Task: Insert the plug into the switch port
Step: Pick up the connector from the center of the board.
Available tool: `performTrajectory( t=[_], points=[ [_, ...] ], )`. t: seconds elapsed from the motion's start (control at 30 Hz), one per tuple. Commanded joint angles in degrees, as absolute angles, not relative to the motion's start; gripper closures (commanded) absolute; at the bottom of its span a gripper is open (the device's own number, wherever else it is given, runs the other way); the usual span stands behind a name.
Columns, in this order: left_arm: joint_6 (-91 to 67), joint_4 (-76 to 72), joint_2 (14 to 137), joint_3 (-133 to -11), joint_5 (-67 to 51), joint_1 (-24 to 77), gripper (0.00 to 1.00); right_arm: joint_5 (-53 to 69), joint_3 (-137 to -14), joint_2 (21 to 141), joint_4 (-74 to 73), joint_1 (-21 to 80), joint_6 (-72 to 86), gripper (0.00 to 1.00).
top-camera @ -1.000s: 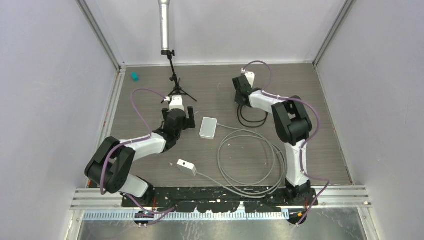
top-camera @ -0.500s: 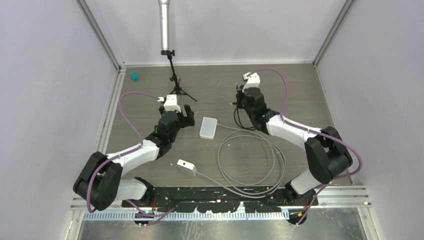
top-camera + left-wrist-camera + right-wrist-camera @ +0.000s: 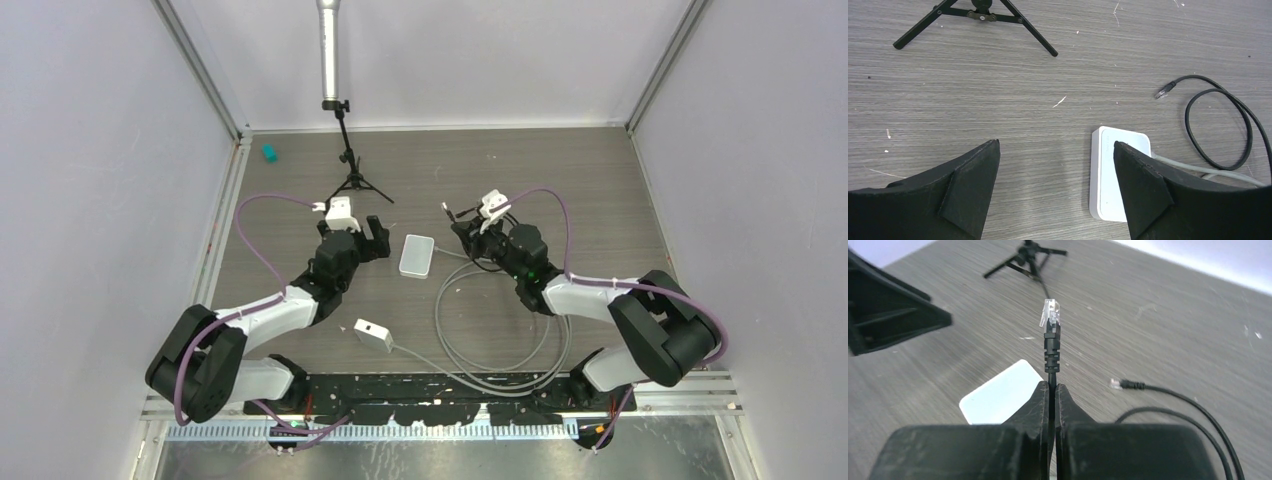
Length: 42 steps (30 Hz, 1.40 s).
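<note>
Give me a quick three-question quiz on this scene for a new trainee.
1. True or false: the left gripper is shut on the switch.
2. What does the right gripper pinch? A: the black cable just behind the plug. B: the grey cable. C: the tripod.
3. Short answer: is the plug in the switch port yet?

Key: 1 false, it is open, above the table beside the switch. 2 A. 3 No, it is held clear of the switch.
</note>
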<state>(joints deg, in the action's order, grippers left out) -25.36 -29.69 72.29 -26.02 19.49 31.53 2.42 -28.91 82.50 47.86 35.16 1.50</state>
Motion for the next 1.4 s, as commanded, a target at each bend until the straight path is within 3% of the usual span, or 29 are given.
performTrajectory(
  t=[0.0,0.2,0.33,0.53,0.77,1.03,1.2,1.37],
  points=[
    [-25.26,-30.53,71.02,-27.79,20.96,31.65,0.14,15.07,-28.37,81.85,59.78,35.23,-2.11,1.00],
    [-25.38,-31.42,72.44,-27.95,19.14,31.69,0.14,17.85,-27.00,82.33,64.39,35.19,-3.80,0.99],
    [-25.56,-32.17,73.93,-28.47,17.37,31.70,0.14,13.04,-25.60,75.07,63.40,35.17,-7.98,1.00],
    [-25.75,-32.78,75.44,-28.83,15.91,31.67,0.15,18.85,-38.06,57.69,29.59,35.28,-14.46,0.99],
    [-26.02,-32.94,75.90,-28.98,14.90,31.62,0.16,19.15,-48.43,42.72,3.82,35.72,-16.00,0.99],
    [-26.33,-32.53,75.88,-29.20,14.35,31.71,0.16,22.17,-56.05,34.89,-10.99,36.18,-12.31,0.99],
    [-26.89,-32.37,75.09,-29.52,10.53,31.66,0.15,29.20,-50.55,34.61,-11.33,36.27,-6.62,0.99],
    [-26.49,-34.68,78.06,-31.99,-6.16,31.64,0.13,34.25,-39.09,35.97,-4.25,36.23,-9.47,0.99]
  ],
)
